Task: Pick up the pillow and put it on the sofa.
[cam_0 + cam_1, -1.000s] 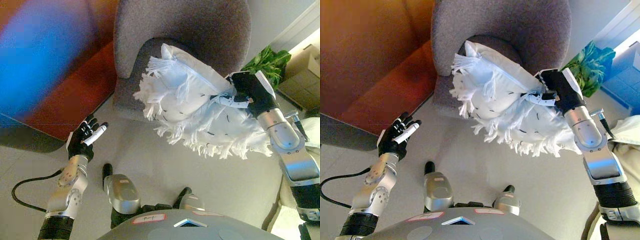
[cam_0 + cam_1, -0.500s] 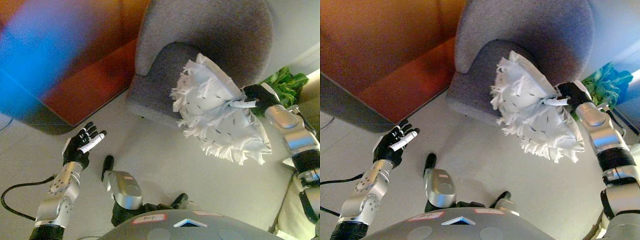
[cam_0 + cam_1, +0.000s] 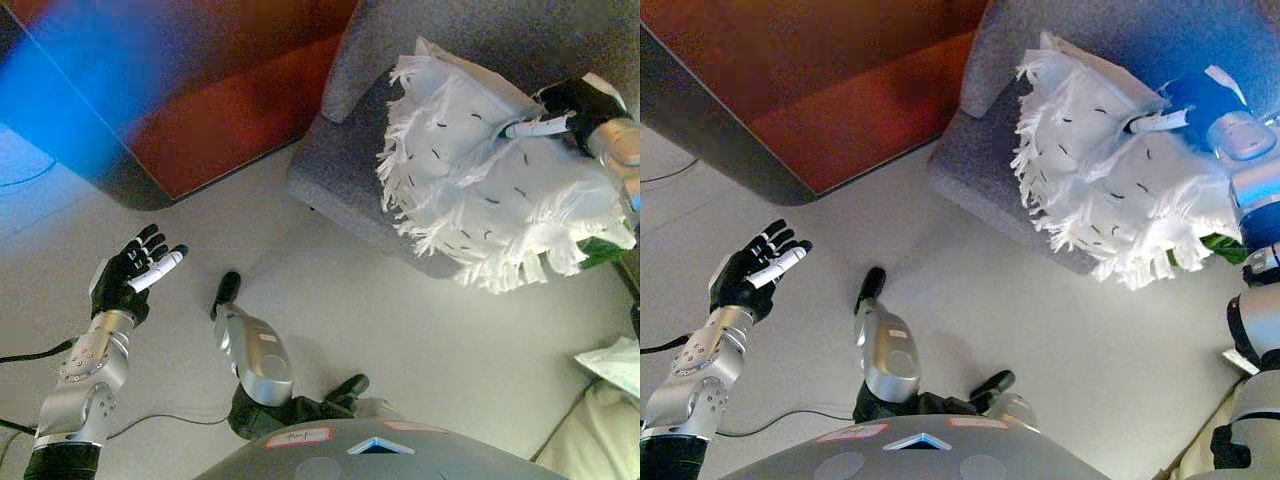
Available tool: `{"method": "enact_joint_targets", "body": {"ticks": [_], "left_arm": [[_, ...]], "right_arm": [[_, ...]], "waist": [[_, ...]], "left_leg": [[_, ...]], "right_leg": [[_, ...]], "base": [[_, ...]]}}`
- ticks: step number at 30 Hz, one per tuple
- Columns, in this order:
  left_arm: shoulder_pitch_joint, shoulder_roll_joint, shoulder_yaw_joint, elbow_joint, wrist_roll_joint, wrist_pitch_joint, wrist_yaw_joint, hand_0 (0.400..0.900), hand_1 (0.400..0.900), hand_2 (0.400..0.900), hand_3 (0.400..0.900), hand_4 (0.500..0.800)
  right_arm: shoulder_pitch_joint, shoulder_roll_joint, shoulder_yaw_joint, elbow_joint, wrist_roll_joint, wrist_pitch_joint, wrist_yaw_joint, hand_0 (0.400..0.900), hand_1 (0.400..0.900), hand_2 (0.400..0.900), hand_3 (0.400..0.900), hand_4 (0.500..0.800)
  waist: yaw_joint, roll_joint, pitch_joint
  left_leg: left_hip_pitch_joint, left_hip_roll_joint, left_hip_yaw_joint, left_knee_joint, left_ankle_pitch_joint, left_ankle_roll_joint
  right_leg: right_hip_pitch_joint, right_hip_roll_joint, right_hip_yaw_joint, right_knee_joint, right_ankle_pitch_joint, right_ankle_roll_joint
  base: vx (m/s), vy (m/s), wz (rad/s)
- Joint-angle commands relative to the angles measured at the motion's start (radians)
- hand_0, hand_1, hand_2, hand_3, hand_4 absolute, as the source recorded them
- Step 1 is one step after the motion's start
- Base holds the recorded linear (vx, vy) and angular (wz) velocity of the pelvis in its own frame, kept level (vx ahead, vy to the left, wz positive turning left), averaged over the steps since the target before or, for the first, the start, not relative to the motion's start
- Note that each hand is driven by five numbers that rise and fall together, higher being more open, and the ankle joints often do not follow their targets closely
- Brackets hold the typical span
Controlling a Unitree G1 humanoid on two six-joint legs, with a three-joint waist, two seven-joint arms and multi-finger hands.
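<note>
- A pale grey floor [image 3: 420, 330] fills the lower and middle part of both views, seen from above.
- A large reddish-brown wooden cabinet [image 3: 840, 90] with a dark edge stands at the upper left, its base meeting the floor.
- A grey upholstered sofa chair [image 3: 350, 175] sits at the upper right, with its seat edge angled toward the floor and its backrest rising at the top of the view.
- A white pillow [image 3: 480, 185] with a shaggy fringe and small dark flecks hangs over the front of the sofa chair's seat. It covers much of the seat, and its lower fringe hangs past the seat's front edge. Whether it rests on the seat or is held just above it cannot be told.
- The right robot hand [image 3: 578, 100], dark with white on one finger, is at the upper right, its fingers curled round the pillow's top edge.
- The left robot hand [image 3: 130, 275] is at the lower left over the floor, well apart from the pillow. It holds nothing, and its fingers are straight and spread.
- A bit of green foliage [image 3: 1223, 245] shows just beneath the pillow's right corner.
</note>
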Motion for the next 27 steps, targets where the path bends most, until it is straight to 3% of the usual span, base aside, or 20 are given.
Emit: {"method": "enact_joint_targets", "body": {"ticks": [1,4,5,6,7,8,10,12,14,16,22,27], "left_arm": [[-0.017,0.054,-0.020,-0.125,-0.018,-0.048,-0.019,0.900,0.900,0.900,0.900,0.800],[-0.019,0.061,-0.026,-0.112,-0.021,-0.041,-0.024,0.900,0.900,0.900,0.900,0.800],[-0.020,0.059,-0.030,-0.104,-0.016,-0.042,-0.028,0.900,0.900,0.900,0.900,0.800],[-0.019,0.059,-0.031,-0.103,-0.017,-0.042,-0.026,0.900,0.900,0.900,0.900,0.800],[-0.017,0.065,-0.035,-0.101,-0.025,-0.042,-0.017,0.900,0.900,0.900,0.900,0.800],[-0.023,0.072,-0.041,-0.096,-0.032,-0.048,-0.015,0.900,0.900,0.900,0.900,0.800],[-0.073,0.092,-0.053,-0.093,-0.053,-0.067,-0.014,0.900,0.900,0.900,0.900,0.800],[-0.098,0.104,-0.057,-0.086,-0.070,-0.087,-0.013,0.900,0.900,0.900,0.900,0.800],[-0.112,0.097,-0.069,-0.096,-0.071,-0.104,0.012,0.900,0.900,0.900,0.900,0.800],[-0.117,0.105,-0.058,-0.104,-0.088,-0.089,0.020,0.900,0.900,0.900,0.900,0.800],[-0.102,0.107,-0.053,-0.137,-0.075,-0.079,0.022,0.900,0.900,0.900,0.900,0.800],[-0.118,0.131,-0.063,-0.125,-0.088,-0.080,0.024,0.900,0.900,0.900,0.900,0.800]], "right_arm": [[-0.179,-0.120,-0.007,-0.045,0.055,-0.088,-0.033,0.400,0.400,0.400,0.400,0.500],[-0.168,-0.115,-0.016,-0.018,-0.024,-0.021,-0.041,0.400,0.400,0.400,0.400,0.500],[-0.179,-0.118,-0.006,0.023,-0.092,0.020,-0.116,0.400,0.400,0.400,0.400,0.500],[-0.184,-0.116,-0.003,0.049,-0.117,0.047,-0.122,0.900,0.900,0.900,0.900,0.800],[-0.184,-0.107,-0.019,0.103,-0.143,0.201,-0.097,0.900,0.900,0.900,0.900,0.800],[-0.185,-0.101,-0.033,0.144,-0.171,0.260,-0.120,0.900,0.900,0.900,0.900,0.800],[-0.248,-0.078,-0.047,0.224,-0.100,0.302,-0.337,0.900,0.900,0.900,0.900,0.800],[-0.296,-0.071,-0.066,0.245,-0.144,0.342,-0.384,0.900,0.900,0.900,0.900,0.800],[-0.374,-0.083,-0.037,0.303,-0.101,0.335,-0.517,0.900,0.900,0.900,0.900,0.800],[-0.395,-0.094,-0.047,0.312,-0.070,0.350,-0.581,0.900,0.900,0.900,0.900,0.800],[-0.384,-0.123,-0.058,0.309,0.004,0.309,-0.679,0.900,0.900,0.900,0.900,0.800],[-0.357,-0.117,-0.082,0.285,-0.022,0.279,-0.701,0.900,0.900,0.900,0.900,0.800]], "waist": [[0.016,-0.013,-0.096],[0.009,-0.002,-0.105],[0.010,0.003,-0.106],[0.009,0.007,-0.106],[0.008,0.013,-0.105],[0.011,0.015,-0.103],[0.023,0.022,-0.068],[0.025,0.030,-0.045],[0.034,0.042,-0.019],[0.038,0.042,-0.011],[0.042,0.037,-0.011],[0.039,0.032,-0.014]], "left_leg": [[0.170,0.020,0.100,-0.044,-0.042,0.074],[0.187,0.019,0.104,-0.031,-0.052,0.075],[0.194,0.019,0.104,-0.030,-0.052,0.075],[0.199,0.018,0.103,-0.029,-0.054,0.076],[0.199,0.016,0.096,-0.023,-0.059,0.077],[0.189,0.018,0.089,-0.019,-0.061,0.076],[0.143,0.026,0.073,-0.013,-0.058,0.070],[0.116,0.032,0.070,-0.015,-0.050,0.066],[0.086,0.043,0.064,-0.017,-0.040,0.061],[0.070,0.053,0.057,-0.011,-0.037,0.057],[0.058,0.070,0.059,-0.011,-0.028,0.056],[0.053,0.080,0.062,-0.003,-0.026,0.055]], "right_leg": [[0.007,-0.026,0.027,0.012,0.002,0.020],[0.018,-0.033,0.029,0.014,0.001,0.020],[0.021,-0.034,0.032,0.014,0.001,0.020],[0.022,-0.034,0.036,0.014,0.002,0.020],[0.018,-0.035,0.046,0.013,0.005,0.020],[0.012,-0.036,0.052,0.012,0.005,0.020],[-0.015,-0.036,0.050,0.011,0.012,0.020],[-0.034,-0.035,0.052,0.008,0.015,0.020],[-0.053,-0.037,0.050,0.007,0.022,0.020],[-0.057,-0.039,0.047,0.006,0.026,0.020],[-0.054,-0.029,0.041,0.004,0.021,0.020],[-0.051,-0.025,0.045,0.004,0.019,0.020]], "base": [[0.12,0.033,-0.09],[0.12,0.004,-0.07],[0.10,-0.020,-0.04],[0.10,-0.045,-0.08],[0.05,-0.076,-0.09],[-0.10,-0.126,-0.05],[-0.24,-0.177,-0.04],[-0.25,-0.116,-0.01],[-0.19,-0.100,0.05],[-0.06,-0.115,0.03],[0.00,-0.061,-0.03],[0.00,-0.040,-0.03]]}}
